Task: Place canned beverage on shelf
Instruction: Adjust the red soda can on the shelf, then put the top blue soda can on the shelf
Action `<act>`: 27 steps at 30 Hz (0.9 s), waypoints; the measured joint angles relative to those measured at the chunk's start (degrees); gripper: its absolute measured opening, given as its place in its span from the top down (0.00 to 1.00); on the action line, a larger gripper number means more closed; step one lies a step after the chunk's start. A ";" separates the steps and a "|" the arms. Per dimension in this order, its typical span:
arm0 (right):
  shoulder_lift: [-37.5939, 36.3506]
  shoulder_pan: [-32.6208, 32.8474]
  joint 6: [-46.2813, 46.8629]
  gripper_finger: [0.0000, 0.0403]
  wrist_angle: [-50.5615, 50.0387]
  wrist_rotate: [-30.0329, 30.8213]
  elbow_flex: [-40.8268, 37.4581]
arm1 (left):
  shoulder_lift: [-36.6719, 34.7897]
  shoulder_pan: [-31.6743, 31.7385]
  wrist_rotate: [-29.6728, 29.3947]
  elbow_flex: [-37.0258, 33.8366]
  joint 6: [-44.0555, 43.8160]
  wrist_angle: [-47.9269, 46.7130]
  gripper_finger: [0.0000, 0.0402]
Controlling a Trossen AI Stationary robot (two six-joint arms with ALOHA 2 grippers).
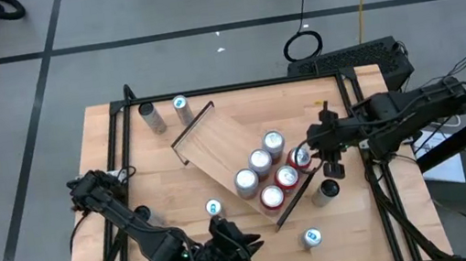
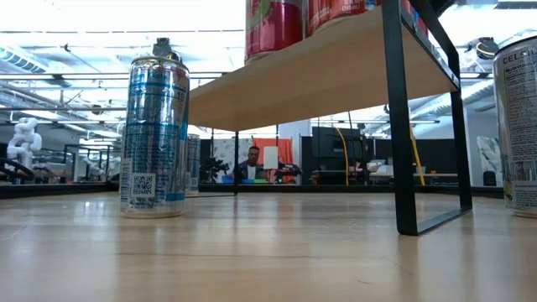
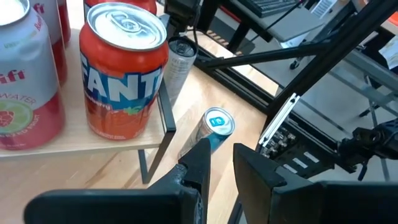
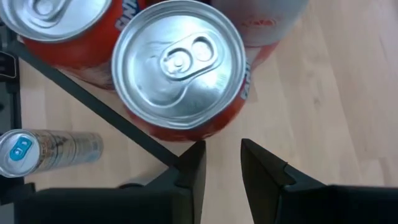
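My right tool (image 1: 303,156) hung over the shelf's (image 1: 216,138) end rail nearest the right arm, directly above an orange can (image 4: 180,71) that stood on the board against the rail. Its two fingers (image 4: 191,163) sat nearly together with only a narrow gap between them, and they gripped nothing; the can's silver lid lay just beyond their tips. My left tool (image 3: 217,163) waited high at the table's (image 1: 145,194) near edge, its fingers likewise close together and empty, looking toward the shelf's near corner.

The shelf lay at a slant across the middle of the table. Five more cans (image 1: 261,161) clustered on the half toward the right arm, among them an orange soda can (image 3: 124,68) at the corner. The other half of the board was bare wood.

Off the shelf, slim cans stood on the table: two (image 1: 152,117) near the far left corner, one (image 1: 213,208) just ahead of my left tool, one (image 1: 312,238) near the front right, and a dark-topped one (image 1: 326,192) just outside the rail.
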 joint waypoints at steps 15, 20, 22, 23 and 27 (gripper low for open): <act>-1.78 0.02 2.06 0.81 -1.96 -1.44 0.00 | 0.02 0.13 0.02 0.00 0.34 -0.24 0.82; -2.16 0.02 3.47 0.81 -1.69 -1.08 2.24 | 0.02 0.13 0.00 0.00 0.03 -0.46 0.82; -2.16 0.04 4.25 0.81 -1.87 -1.37 4.06 | -0.23 0.13 0.02 -0.01 -0.04 -0.46 0.82; -2.16 0.04 5.04 0.81 -2.01 -1.42 5.25 | -0.58 0.14 0.23 -0.02 -0.04 -0.51 0.82; -2.46 0.20 7.18 0.81 -3.29 -3.29 10.06 | -2.98 0.52 0.46 -0.02 0.07 -0.46 0.82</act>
